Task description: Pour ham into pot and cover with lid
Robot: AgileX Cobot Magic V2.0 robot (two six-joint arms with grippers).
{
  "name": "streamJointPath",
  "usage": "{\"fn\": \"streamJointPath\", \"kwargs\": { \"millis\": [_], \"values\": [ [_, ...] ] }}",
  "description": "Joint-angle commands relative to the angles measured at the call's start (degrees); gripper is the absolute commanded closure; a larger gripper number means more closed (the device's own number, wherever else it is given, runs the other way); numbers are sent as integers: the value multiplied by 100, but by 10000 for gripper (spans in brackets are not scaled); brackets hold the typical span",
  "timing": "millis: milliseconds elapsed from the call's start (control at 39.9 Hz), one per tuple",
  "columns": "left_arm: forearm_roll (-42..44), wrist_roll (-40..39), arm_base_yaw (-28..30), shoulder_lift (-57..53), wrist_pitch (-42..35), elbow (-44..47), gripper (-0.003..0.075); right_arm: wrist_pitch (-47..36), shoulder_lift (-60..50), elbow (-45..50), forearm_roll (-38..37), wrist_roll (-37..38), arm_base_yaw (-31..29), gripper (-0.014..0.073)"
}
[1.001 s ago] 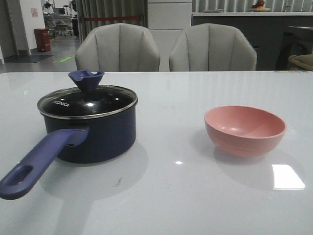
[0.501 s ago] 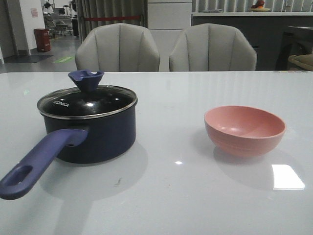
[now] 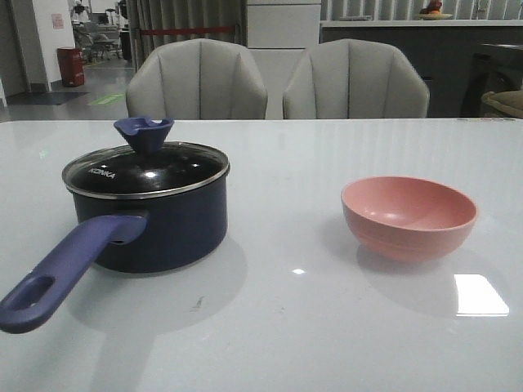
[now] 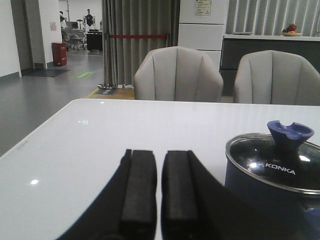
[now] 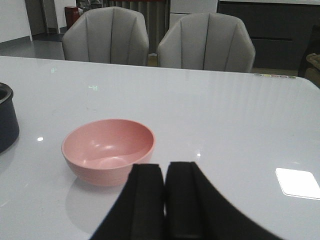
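Observation:
The dark navy pot [image 3: 155,224] stands at the left of the table, its long purple-blue handle [image 3: 61,273] pointing toward the front left. The glass lid [image 3: 147,170] with its blue knob [image 3: 144,133] rests on the pot's rim. No ham shows; the pink bowl [image 3: 409,216] at the right looks empty inside [image 5: 107,150]. Neither arm appears in the front view. My left gripper [image 4: 159,155] is shut on nothing, low over the table beside the pot [image 4: 260,192] and lid [image 4: 272,165]. My right gripper [image 5: 165,167] is shut and empty, just short of the bowl.
Two grey chairs [image 3: 196,82] [image 3: 355,82] stand behind the far edge of the white table [image 3: 294,327]. A sliver of the pot [image 5: 6,120] shows at the edge of the right wrist view. A bright reflection [image 3: 480,294] lies on the tabletop at front right.

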Motion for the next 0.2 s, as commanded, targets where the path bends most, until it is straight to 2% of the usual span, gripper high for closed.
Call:
{"fn": "streamJointPath", "kwargs": {
  "millis": [0,175],
  "values": [
    [-51,-7,1,-40,-458,124,591,-497,-110,-30,-64,-6,11,437],
    [-51,-7,1,-40,-458,124,591,-497,-110,-30,-64,-6,11,437]
  ]
}}
